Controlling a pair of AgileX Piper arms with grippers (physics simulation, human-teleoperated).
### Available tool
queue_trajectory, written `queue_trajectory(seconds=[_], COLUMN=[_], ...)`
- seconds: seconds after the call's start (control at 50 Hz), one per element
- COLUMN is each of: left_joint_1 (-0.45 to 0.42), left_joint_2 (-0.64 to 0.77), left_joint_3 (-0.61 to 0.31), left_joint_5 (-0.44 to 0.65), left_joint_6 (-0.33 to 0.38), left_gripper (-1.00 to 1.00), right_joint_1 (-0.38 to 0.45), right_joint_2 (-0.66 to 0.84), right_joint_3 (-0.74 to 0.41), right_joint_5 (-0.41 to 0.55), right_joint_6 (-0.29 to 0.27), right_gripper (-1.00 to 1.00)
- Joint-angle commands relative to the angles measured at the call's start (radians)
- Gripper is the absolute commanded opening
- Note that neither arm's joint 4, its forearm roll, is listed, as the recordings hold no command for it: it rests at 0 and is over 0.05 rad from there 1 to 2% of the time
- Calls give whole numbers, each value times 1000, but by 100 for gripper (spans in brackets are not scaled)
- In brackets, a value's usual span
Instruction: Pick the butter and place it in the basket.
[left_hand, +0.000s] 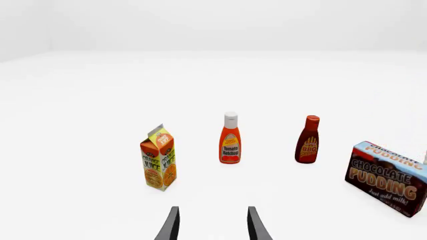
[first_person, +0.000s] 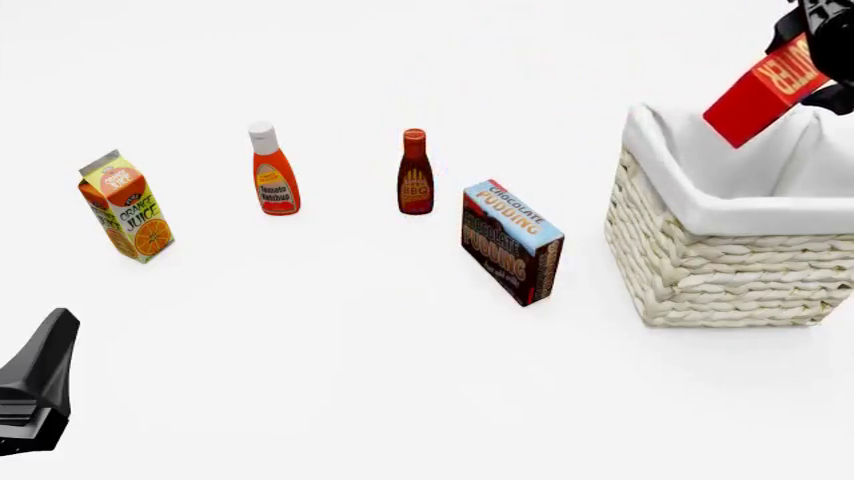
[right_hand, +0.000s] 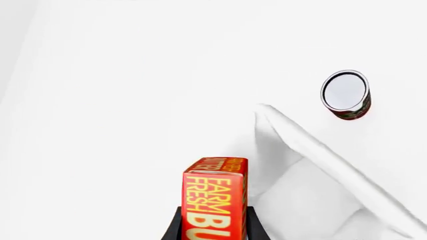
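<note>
Butter (first_person: 765, 90): red-orange box, tilted, held in the air above the basket's open top, not yet inside.
Right pincer (right_hand: 212, 222): clenched on the butter's two long side faces, fingers flanking the box.
Left pincer (left_hand: 212, 224): released, fingers apart, holding nothing, low over the bench (first_person: 374, 340).
Basket (first_person: 727, 265): cream woven rope, white lining folded over the rim.
Handling, judged: a light, stiff carton; smooth printed faces may slip, so flat opposite sides suit the grip best.
Bystanders: chocolate pudding box (first_person: 511, 242) just beside the basket.
</note>
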Motion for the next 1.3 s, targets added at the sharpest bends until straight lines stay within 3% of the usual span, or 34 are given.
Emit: queue_trajectory(seconds=[0.02,0.64,1.3], left_joint_1=[0,0,0], left_joint_2=[0,0,0], left_joint_3=[0,0,0], left_joint_5=[0,0,0], left_joint_6=[0,0,0], left_gripper=[100,100,100], right_joint_1=[-18,-27,-46], right_joint_2=[-21,-44,-115], right_joint_3=[40,51,158], right_joint_5=[-36,-16,-48], right_joint_6=[36,64,86], right_gripper=[-100,-100,-100])
